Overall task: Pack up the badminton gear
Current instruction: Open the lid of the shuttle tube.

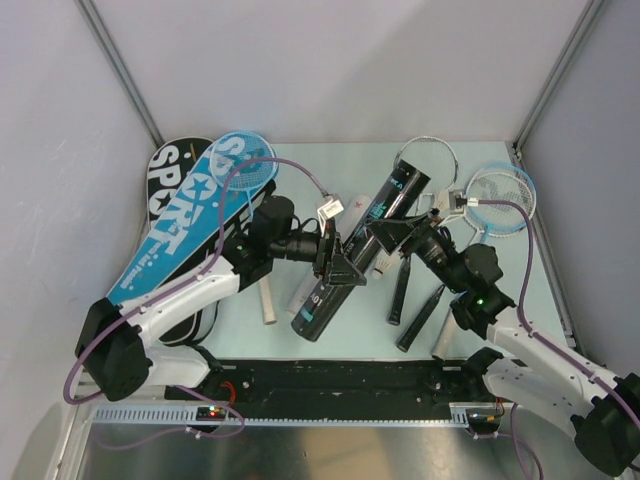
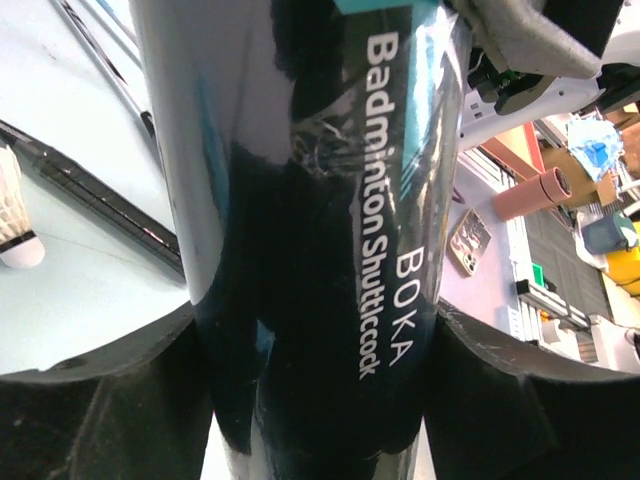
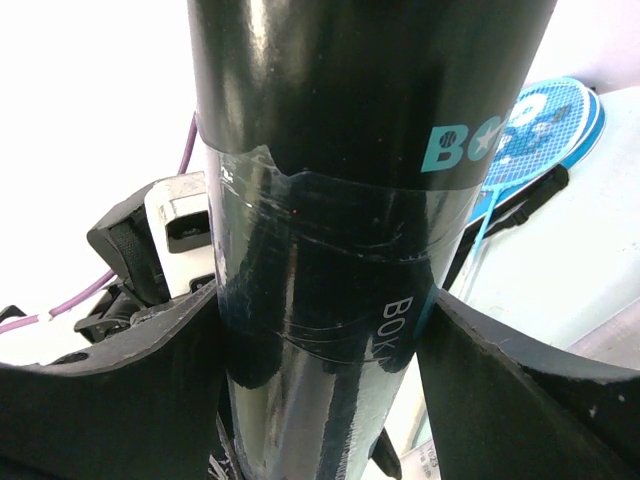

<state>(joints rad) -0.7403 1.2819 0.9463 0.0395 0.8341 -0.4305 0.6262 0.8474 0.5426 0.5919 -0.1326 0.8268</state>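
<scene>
Black tube (image 1: pixel 318 305), clamped across its middle by left tool (image 1: pixel 345 268), right tool (image 1: pixel 392 235) gripping just beside

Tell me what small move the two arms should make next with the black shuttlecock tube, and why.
Probably let go of the black shuttlecock tube with the right gripper, while the left keeps holding it. The left gripper and right gripper each pinch it mid-length, and it slants close between the white tube and the black racket handles, but it is already held well above them and needs no raising.
</scene>
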